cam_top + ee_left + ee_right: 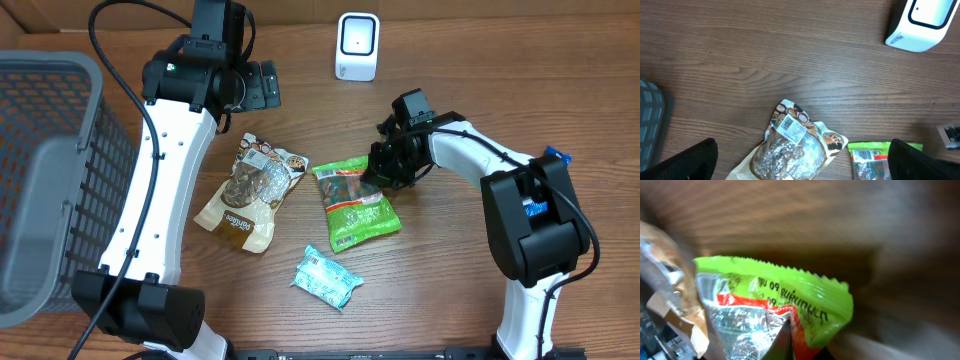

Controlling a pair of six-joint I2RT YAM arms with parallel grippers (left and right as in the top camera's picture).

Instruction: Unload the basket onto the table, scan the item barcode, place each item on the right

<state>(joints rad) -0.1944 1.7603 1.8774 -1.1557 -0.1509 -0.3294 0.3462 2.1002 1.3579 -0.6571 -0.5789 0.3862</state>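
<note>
Overhead view: the green packet (355,205), lying on the table (440,290) well apart from the scanner (357,45), is pinched at its corner by the right gripper (385,165); the left gripper (258,88) is spread wide. Lifting and scanning are judged left to do.

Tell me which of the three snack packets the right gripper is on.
The green packet in the middle: the right gripper is shut on its far corner. The tan packet to its left and the teal packet nearer the front lie untouched.

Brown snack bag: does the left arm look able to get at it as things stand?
Probably yes: the left tool is open, the brown snack bag lies uncovered, nothing between them.
</note>
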